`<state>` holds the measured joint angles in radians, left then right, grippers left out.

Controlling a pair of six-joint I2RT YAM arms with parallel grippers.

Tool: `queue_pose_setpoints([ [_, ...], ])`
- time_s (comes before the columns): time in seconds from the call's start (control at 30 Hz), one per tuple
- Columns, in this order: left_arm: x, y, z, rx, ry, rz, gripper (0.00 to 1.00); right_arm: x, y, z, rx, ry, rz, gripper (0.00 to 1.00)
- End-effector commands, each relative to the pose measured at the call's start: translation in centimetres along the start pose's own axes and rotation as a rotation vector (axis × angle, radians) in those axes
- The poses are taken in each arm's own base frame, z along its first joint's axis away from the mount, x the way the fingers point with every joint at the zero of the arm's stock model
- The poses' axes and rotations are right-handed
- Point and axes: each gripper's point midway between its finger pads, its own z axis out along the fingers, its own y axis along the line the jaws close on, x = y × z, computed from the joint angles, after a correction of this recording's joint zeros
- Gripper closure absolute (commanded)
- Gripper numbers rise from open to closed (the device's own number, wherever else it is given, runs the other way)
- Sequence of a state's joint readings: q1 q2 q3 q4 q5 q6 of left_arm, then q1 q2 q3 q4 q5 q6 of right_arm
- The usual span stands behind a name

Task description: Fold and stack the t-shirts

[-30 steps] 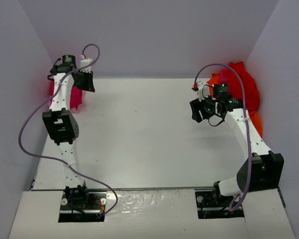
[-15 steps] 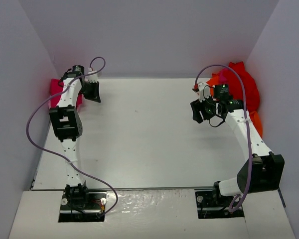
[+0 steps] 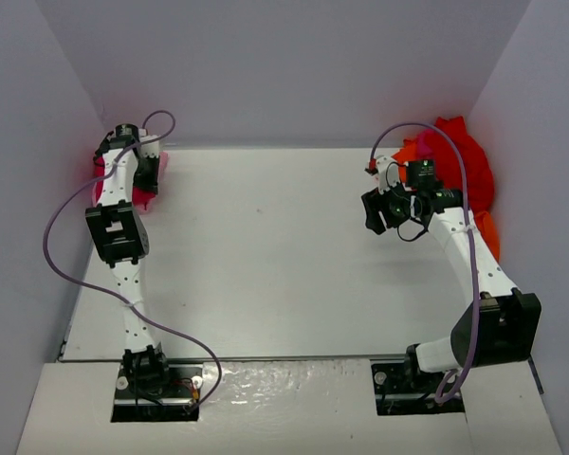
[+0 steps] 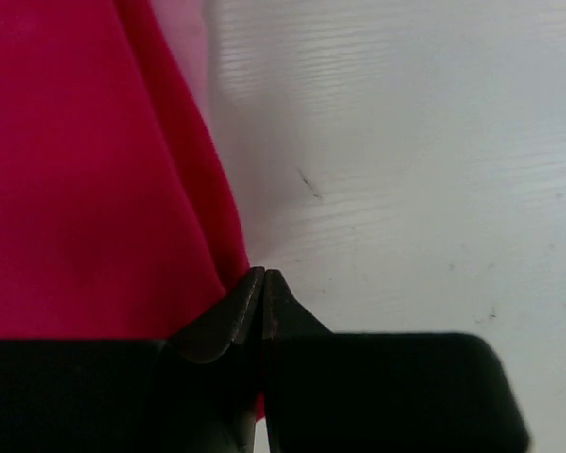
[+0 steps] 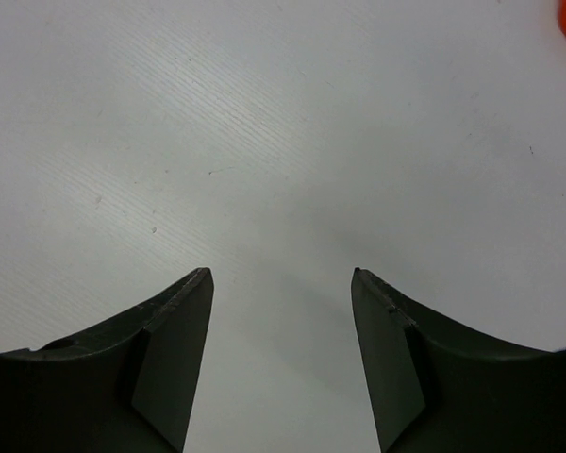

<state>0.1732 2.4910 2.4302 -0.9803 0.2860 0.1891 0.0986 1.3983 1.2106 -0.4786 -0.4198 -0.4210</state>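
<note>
Seemingly the step in hand is tidying the stack at the far left corner of the white desk (image 3: pixel 266 256); the left end effector (image 4: pixel 262 283) is closed, its tips meeting right at the edge of the soft crimson-magenta cloth t-shirt (image 4: pixel 85 170), with a light pink cloth t-shirt (image 4: pixel 184 38) showing beyond (whether a fold is actually nipped I cannot tell); the right end effector (image 5: pixel 281 276) hangs open and empty over bare desk, near the heaped red and orange cloth t-shirts (image 3: pixel 465 156) at the far right. To do this well, any tug should be low and gentle so the layers do not slide; edges should line up before the next shirt is fetched.
</note>
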Motion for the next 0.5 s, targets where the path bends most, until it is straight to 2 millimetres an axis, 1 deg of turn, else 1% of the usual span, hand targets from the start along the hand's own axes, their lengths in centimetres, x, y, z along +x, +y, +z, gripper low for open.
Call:
queue_pose_setpoints([
  [0.0,-0.2,4.0,-2.0,-0.102,-0.020,-0.040,1.00,-1.8,0.2,-1.1,0.002,-0.078,-0.030,0.42],
  [0.03,0.0,4.9,-2.1,-0.121,-0.026,-0.056,1.00,-1.8,0.2,-1.2,0.003,-0.080,-0.032,0.42],
  [0.13,-0.1,5.1,-3.3,-0.084,-0.069,-0.047,1.00,-1.8,0.2,-1.4,0.004,-0.083,-0.033,0.42],
  [0.2,-0.7,4.4,-4.7,-0.059,-0.104,-0.035,1.00,-2.0,0.2,-1.4,0.001,-0.088,-0.031,0.41],
  [0.27,-1.1,3.4,-5.5,-0.039,-0.118,-0.025,1.00,-2.5,0.2,-1.6,0.002,-0.098,-0.030,0.42],
  [0.33,-1.7,1.8,-6.7,0.027,-0.149,-0.016,1.00,-2.7,0.2,-1.8,0.005,-0.106,-0.030,0.41],
  [0.37,-2.2,0.7,-7.5,0.077,-0.176,-0.008,0.97,-2.8,0.2,-2.0,0.008,-0.112,-0.032,0.41],
  [0.4,-2.7,-0.4,-8.5,0.123,-0.205,0.003,0.91,-3.0,0.2,-2.2,0.012,-0.118,-0.034,0.41],
  [0.43,-2.8,-0.7,-9.4,0.125,-0.223,0.012,0.82,-3.1,0.2,-2.4,0.017,-0.125,-0.037,0.40],
  [0.47,-3.5,-2.2,-11.0,0.174,-0.283,0.031,0.71,-3.4,0.1,-2.7,0.024,-0.133,-0.039,0.39],
])
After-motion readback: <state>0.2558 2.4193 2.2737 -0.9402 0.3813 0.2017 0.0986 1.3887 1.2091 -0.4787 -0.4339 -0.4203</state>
